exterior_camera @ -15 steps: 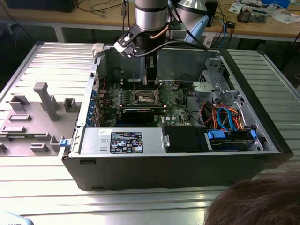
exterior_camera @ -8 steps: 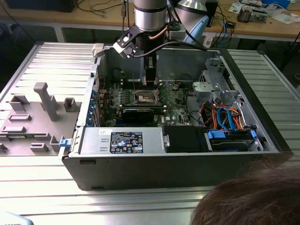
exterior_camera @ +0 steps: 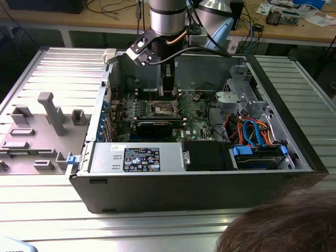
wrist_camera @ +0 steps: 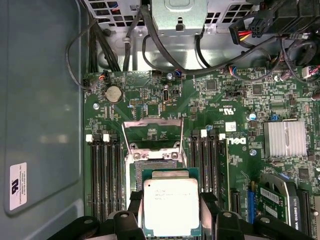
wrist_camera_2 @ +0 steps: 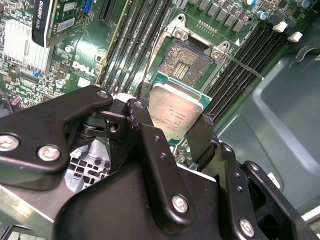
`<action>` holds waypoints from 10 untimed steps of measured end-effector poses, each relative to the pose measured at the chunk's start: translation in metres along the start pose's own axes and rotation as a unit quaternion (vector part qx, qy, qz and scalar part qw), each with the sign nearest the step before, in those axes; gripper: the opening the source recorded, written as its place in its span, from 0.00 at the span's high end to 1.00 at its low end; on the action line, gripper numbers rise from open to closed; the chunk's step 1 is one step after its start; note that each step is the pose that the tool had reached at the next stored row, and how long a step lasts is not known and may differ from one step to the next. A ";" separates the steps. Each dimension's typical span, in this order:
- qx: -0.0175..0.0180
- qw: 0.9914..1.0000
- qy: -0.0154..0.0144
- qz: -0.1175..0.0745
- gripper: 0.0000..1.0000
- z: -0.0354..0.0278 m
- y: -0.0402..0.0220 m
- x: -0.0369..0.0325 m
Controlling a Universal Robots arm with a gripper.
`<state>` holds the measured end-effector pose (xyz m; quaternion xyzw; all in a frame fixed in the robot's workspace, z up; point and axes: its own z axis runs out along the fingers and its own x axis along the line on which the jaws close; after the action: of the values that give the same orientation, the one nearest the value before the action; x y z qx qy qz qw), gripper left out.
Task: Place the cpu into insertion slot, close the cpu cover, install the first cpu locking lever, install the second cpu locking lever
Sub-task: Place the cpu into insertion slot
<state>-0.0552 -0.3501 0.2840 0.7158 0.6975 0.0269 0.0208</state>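
The cpu (wrist_camera: pixel 171 206), a flat square chip with a silver-grey top, is clamped between my gripper's (wrist_camera: pixel 171 212) black fingers (wrist_camera: pixel 209 202). It hangs just above the insertion slot (wrist_camera: pixel 154 164), whose dark pin field and metal rim show in both wrist views, partly hidden by the chip. In the second wrist view the cpu (wrist_camera_2: pixel 175 112) sits level between the fingers of the gripper (wrist_camera_2: pixel 172 120), beside the open slot (wrist_camera_2: pixel 186 62). The cpu cover (wrist_camera: pixel 152 131), a thin silver frame, stands flipped open past the slot. A thin locking lever (wrist_camera_2: pixel 244 67) juts out beside it. In the exterior view my gripper (exterior_camera: pixel 168 90) reaches down into the case.
Long memory slots (wrist_camera: pixel 105 175) flank the socket on both sides. A black graphics card (exterior_camera: pixel 157 125) lies nearby, with a finned heatsink (wrist_camera: pixel 285 137) and cable bundles (wrist_camera: pixel 165 55) around. The case walls (exterior_camera: pixel 189 184) enclose the board. A person's head (exterior_camera: pixel 283 226) is at the lower right.
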 end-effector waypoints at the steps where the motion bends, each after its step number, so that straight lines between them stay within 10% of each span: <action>1: 0.000 1.000 0.000 0.000 0.45 0.0001 -0.0001 0.0000; 10: 0.000 1.000 0.000 0.000 0.45 0.0015 -0.0013 0.0000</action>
<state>-0.0564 -0.3501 0.2825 0.7157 0.6975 0.0270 0.0208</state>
